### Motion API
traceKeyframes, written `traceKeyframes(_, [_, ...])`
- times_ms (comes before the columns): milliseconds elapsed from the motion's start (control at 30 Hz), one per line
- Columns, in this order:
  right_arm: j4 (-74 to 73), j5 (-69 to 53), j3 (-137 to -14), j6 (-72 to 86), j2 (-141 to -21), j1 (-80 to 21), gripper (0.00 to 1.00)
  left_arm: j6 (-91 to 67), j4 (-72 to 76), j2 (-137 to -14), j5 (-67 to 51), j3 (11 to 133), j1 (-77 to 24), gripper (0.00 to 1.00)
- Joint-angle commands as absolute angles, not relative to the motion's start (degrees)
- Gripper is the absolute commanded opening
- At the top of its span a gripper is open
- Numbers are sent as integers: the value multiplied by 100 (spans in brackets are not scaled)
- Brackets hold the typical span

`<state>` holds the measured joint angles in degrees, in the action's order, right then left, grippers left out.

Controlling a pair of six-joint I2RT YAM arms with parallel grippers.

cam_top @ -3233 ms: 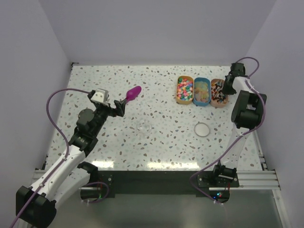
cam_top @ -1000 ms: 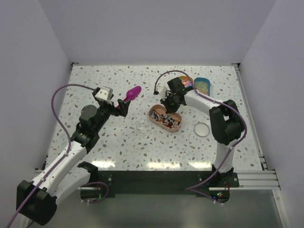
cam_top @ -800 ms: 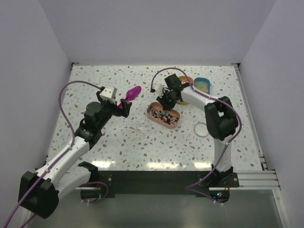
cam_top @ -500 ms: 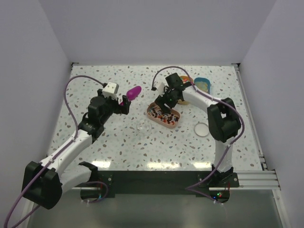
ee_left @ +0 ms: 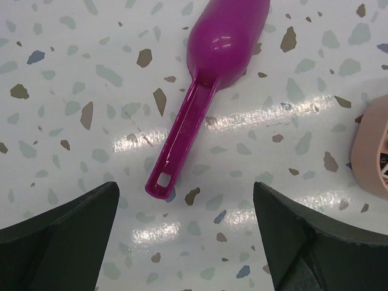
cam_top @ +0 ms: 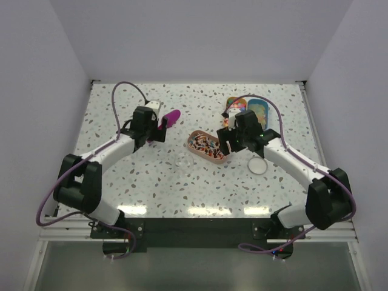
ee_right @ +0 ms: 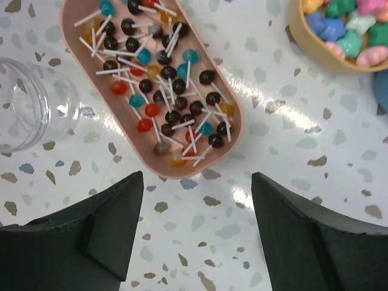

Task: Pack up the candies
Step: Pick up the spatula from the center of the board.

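While both pairs of fingers stand wide apart and hold nothing, the candies (ee_right: 154, 85), tiny dark, red, teal and orange balls on white sticks, lie in a shallow pink oval tray (ee_right: 235, 130) near the middle of the speckled white bench (cam_top: 151, 188). The right fingers (ee_right: 91, 230) hover just off the tray's 3 o'clock end, apart from it. A clear plastic jar (cam_top: 183, 162) stands just beside the tray at 7 o'clock. A round white lid (cam_top: 257, 165) lies at 4 o'clock, and an orange tray of pastel candies (ee_right: 303, 45) sits at 1 o'clock beside a blue tray (cam_top: 259, 112). At 10 o'clock a purple plastic scoop (ee_left: 206, 79) lies flat. The left fingers (ee_left: 60, 230) hover above its handle end, one on either side.
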<state>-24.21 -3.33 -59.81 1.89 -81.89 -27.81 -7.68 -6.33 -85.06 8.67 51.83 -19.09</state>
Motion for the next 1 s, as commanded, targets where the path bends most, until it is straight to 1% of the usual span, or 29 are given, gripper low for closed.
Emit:
traceKeyframes(0, [-1943, -290, -5599, 852, -7761, -2786, 75, -371, -975, -8964, 1011, 5730, -1872, 97])
traceKeyframes(133, [-1776, -395, -5239, 940, -7559, -2786, 75, -141, -1177, -9588, 949, 6247, -1863, 93])
traceKeyframes(233, [-1749, -466, -5125, 958, -7497, -2786, 74, -44, -1187, -10088, 862, 6546, -1767, 86])
traceKeyframes(433, [-1723, -510, -5036, 905, -7286, -2786, 74, -62, -1178, -10774, 353, 7083, -1451, 85])
traceKeyframes(533, [-1731, -510, -5010, 888, -7260, -2786, 74, -70, -1248, -11116, 28, 7347, -1389, 81])
traceKeyframes(633, [-1732, -492, -5019, 879, -7260, -2786, 74, -35, -1432, -11389, -377, 7576, -1389, 79])
traceKeyframes(667, [-1740, -483, -5019, 870, -7260, -2786, 74, -35, -1441, -11434, -430, 7585, -1389, 75])
traceKeyframes(733, [-1732, -466, -5010, 861, -7286, -2777, 74, -26, -1424, -11531, -509, 7594, -1389, 70])
traceKeyframes(767, [-1731, -475, -5010, 861, -7295, -2786, 74, -44, -1424, -11557, -518, 7594, -1389, 63])
traceKeyframes(833, [-1731, -509, -5027, 861, -7356, -2786, 74, -44, -1380, -11593, -580, 7594, -1389, 57])
traceKeyframes(867, [-1731, -527, -5036, 861, -7374, -2786, 74, -44, -1371, -11593, -597, 7594, -1389, 48])
traceKeyframes(900, [-1714, -536, -5036, 870, -7383, -2786, 74, -53, -1362, -11593, -650, 7602, -1389, 45])
traceKeyframes(933, [-1714, -536, -5045, 896, -7383, -2786, 74, -53, -1371, -11575, -685, 7594, -1389, 38])
traceKeyframes(967, [-1688, -588, -5045, 905, -7383, -2786, 74, -53, -1371, -11540, -720, 7585, -1406, 33])
